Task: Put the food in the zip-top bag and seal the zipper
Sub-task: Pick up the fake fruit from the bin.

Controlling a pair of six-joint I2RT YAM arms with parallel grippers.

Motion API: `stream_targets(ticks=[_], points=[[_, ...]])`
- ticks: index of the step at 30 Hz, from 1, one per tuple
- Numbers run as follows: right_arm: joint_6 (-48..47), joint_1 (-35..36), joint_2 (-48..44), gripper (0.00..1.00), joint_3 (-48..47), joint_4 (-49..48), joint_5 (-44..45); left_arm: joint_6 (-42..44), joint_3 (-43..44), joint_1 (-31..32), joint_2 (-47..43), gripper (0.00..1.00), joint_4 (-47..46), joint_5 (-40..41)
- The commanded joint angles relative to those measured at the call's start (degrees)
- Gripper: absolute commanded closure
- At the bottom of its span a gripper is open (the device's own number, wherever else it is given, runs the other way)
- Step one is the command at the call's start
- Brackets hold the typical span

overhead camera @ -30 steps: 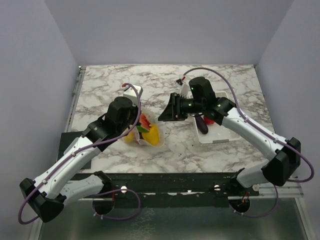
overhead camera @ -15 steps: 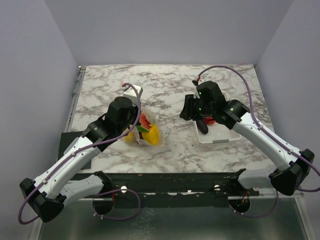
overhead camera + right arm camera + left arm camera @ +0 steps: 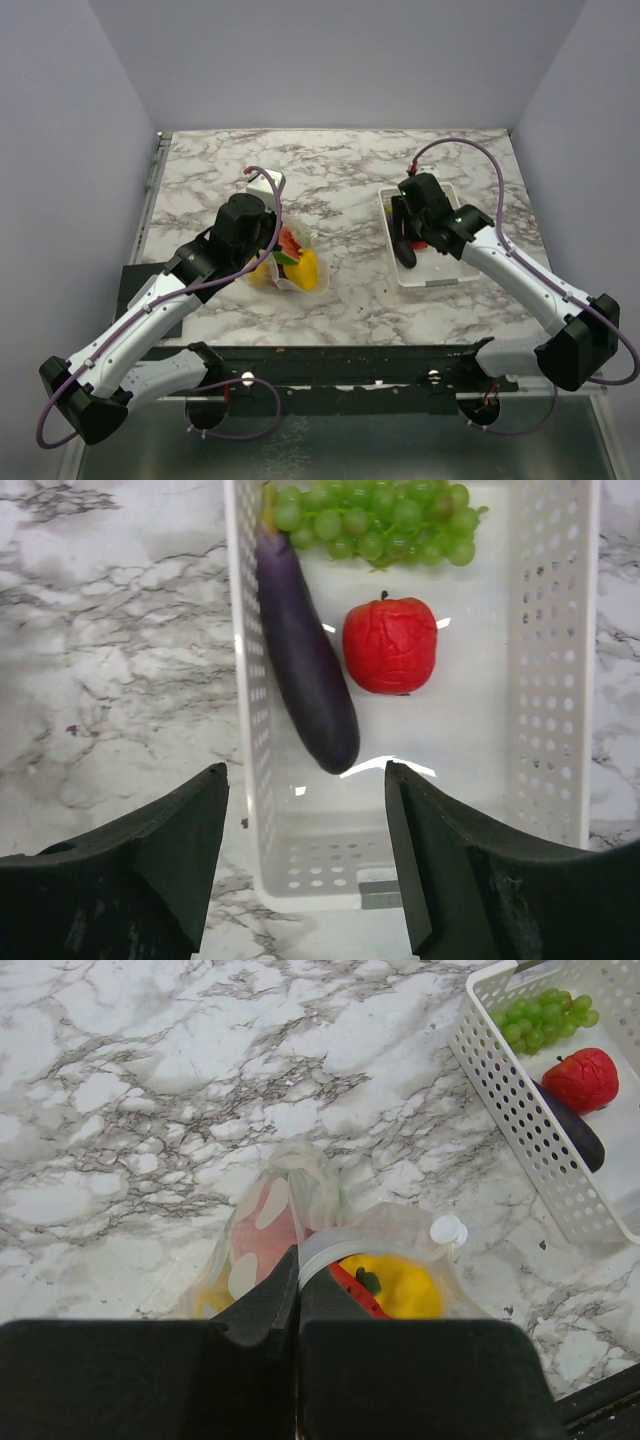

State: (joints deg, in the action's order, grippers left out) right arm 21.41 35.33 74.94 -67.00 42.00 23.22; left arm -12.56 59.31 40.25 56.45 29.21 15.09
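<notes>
Zip-top bag (image 3: 288,264) unmoved, right arm (image 3: 500,262) reached basket (image 3: 436,273)

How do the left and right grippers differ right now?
The left gripper is shut, pinching the zip-top bag at its mouth; the right gripper stands open and holds nothing. The left one sits at the fruit-filled bag; the right one hangs above the white basket with the eggplant, red fruit and grapes. The left points more sideways than down; the right slants down toward the basket.
</notes>
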Motion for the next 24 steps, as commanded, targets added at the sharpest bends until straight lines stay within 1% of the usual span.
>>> stream_targets(ticks=[1,6,9,14,17,19,24], points=[[-2.98,-4.47,1.26,0.31,1.59,-3.59,1.56,-0.01,-0.33,0.12,-1.25,1.0,-2.67,1.44],[-2.95,-11.04,2.37,0.29,3.93,-7.18,-6.37,-0.06,-0.33,0.18,-1.26,1.0,-2.66,1.09],[-3.24,-13.46,4.59,0.27,4.28,-8.75,-9.78,0.0,-0.34,0.13,-1.34,1.0,-2.67,0.86],[-2.99,-16.13,9.84,0.19,3.91,-10.08,-11.88,0.05,-0.33,0.18,-1.34,1.0,-2.67,0.73],[-2.77,-17.53,12.02,0.17,4.47,-11.8,-14.08,-0.01,-0.33,0.17,-1.34,1.0,-2.67,0.63],[-2.4,-17.9,13.37,0.15,4.6,-12.57,-13.9,-0.01,-0.33,0.1,-1.34,1.0,-2.67,0.62],[-1.55,-19.03,16.04,0.14,4.52,-14.13,-14.29,-0.01,-0.33,0.17,-1.34,1.0,-2.69,0.37]])
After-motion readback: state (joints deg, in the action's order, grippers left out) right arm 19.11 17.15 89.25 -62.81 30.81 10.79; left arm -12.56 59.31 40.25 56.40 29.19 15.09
